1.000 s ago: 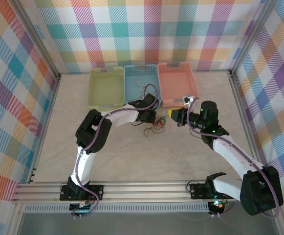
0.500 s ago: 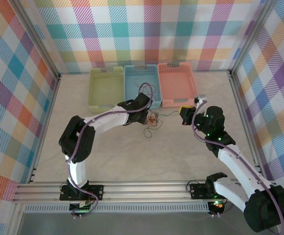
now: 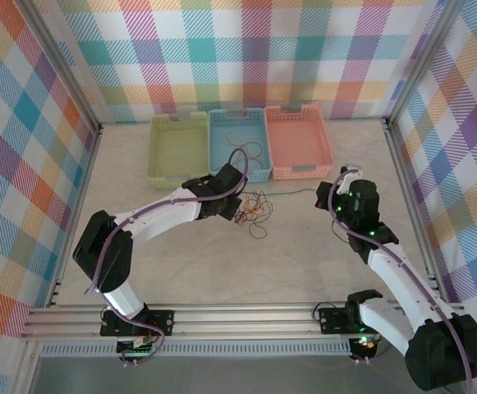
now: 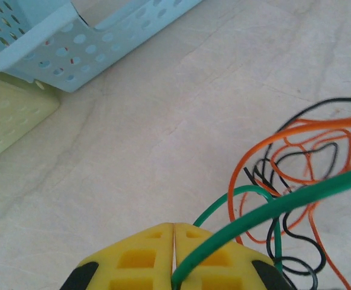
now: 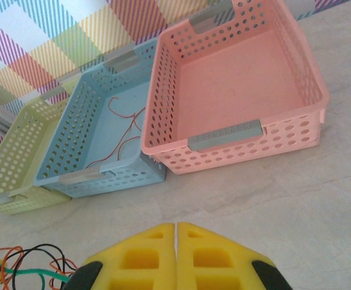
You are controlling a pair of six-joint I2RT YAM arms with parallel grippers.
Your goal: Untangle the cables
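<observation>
The cables point(image 3: 255, 208) lie as a loose tangle of orange, black and green wires on the table just in front of the blue basket. My left gripper point(image 3: 236, 212) sits at the tangle's left edge. In the left wrist view its yellow fingers point(image 4: 133, 260) are shut, and a green cable point(image 4: 272, 208) comes out from between them. Orange loops point(image 4: 320, 124) and black strands curl beyond it. A thin green strand point(image 3: 291, 194) runs straight from the tangle to my right gripper point(image 3: 321, 196), which is shut point(image 5: 176, 224). The strand's end is hidden under those fingers.
Three baskets stand in a row at the back: yellow-green point(image 3: 179, 148), blue point(image 3: 236, 112) and pink point(image 3: 297, 171). A thin red wire point(image 5: 124, 136) lies inside the blue one. Metal frame rails and checkered walls bound the table.
My right gripper has drawn back to the right, away from the tangle, and the green strand has stretched out behind it. The left gripper has risen and moved a little left.
</observation>
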